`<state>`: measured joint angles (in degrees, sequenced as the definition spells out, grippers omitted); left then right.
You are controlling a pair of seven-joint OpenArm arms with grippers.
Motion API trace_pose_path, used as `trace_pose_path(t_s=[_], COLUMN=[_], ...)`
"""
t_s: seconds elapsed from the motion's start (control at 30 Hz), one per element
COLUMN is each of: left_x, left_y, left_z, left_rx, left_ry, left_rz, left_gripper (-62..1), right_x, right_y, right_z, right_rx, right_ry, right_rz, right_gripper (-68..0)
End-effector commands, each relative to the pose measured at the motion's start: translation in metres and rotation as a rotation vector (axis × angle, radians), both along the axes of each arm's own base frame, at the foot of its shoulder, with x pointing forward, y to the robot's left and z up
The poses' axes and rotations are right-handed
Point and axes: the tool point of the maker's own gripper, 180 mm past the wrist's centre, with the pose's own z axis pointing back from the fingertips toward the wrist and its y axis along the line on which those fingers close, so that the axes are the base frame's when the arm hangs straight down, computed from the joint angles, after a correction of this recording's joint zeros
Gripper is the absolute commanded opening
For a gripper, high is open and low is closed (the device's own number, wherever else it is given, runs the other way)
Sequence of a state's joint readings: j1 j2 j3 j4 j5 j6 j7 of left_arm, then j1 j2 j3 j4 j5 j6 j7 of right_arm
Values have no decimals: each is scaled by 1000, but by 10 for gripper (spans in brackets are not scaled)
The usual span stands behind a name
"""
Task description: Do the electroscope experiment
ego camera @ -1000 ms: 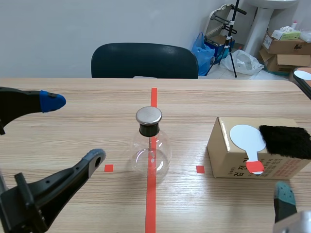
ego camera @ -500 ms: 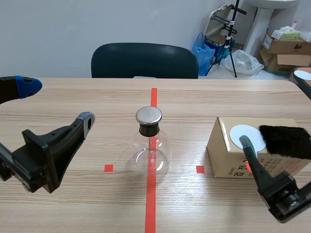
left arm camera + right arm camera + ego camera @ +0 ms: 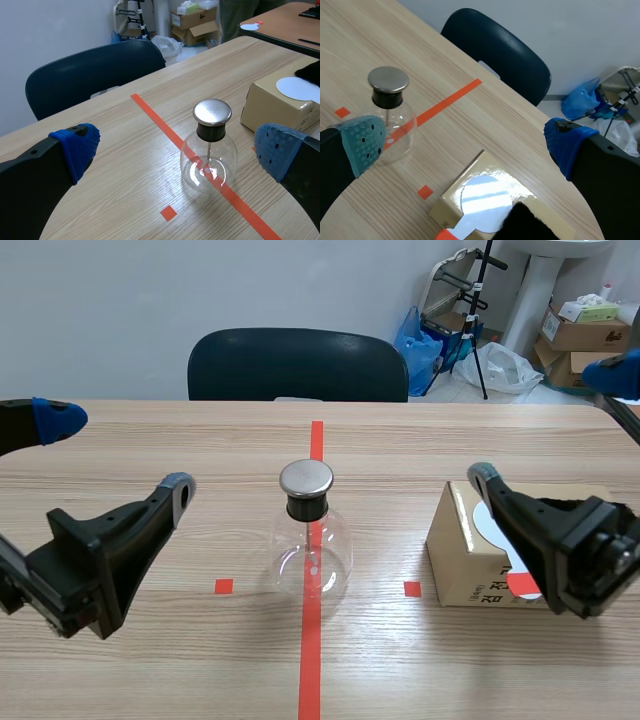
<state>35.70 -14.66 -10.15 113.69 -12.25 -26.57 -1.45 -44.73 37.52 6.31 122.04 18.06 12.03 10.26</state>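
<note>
two grippers are held open, one on each side of the electroscope [image 3: 311, 550], and nothing is gripped by either. the electroscope is a round clear glass flask, stood upright on the table [image 3: 200, 660] on the orange-red centre line. it is closed by a black stopper and a flat metal cap [image 3: 306, 478], from which a thin rod runs down inside the glass. the left gripper [image 3: 115, 452] is positioned well apart to the left of the electroscope, its fingers spread wide. the right gripper [image 3: 545, 423] is positioned to the right of the electroscope, fingers likewise spread, over a cardboard box [image 3: 455, 555]. the box is placed right of the electroscope, not touching it. a white paddle [image 3: 485, 199] with an orange-red handle and a black fur pad [image 3: 532, 222] are laid on top of the box. a dark chair [image 3: 297, 365] is seen beyond the electroscope, behind the table.
</note>
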Motion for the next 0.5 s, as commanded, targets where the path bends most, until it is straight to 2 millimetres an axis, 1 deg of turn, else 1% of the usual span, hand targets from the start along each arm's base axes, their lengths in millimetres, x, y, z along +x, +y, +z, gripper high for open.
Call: trace_pose_path(t_s=[0.0, 0.3, 0.4, 0.47], left_x=[-2, -3, -5, -6], left_y=[-3, -5, -9, -9], left_z=[5, 4, 8, 11], left_rx=[-11, 8, -22, -50], left_ry=[-9, -8, 1, 7], left_rz=[-12, -40, -79, -96], left_gripper=[14, 14, 14, 14], right_x=[3, 4, 4, 4], right_y=[0, -1, -2, -4], right_z=[7, 5, 3, -2], right_rx=[22, 15, 11, -6], right_ry=[-23, -14, -7, 18], right_rz=[-14, -21, -24, -35], right_gripper=[4, 4, 4, 4])
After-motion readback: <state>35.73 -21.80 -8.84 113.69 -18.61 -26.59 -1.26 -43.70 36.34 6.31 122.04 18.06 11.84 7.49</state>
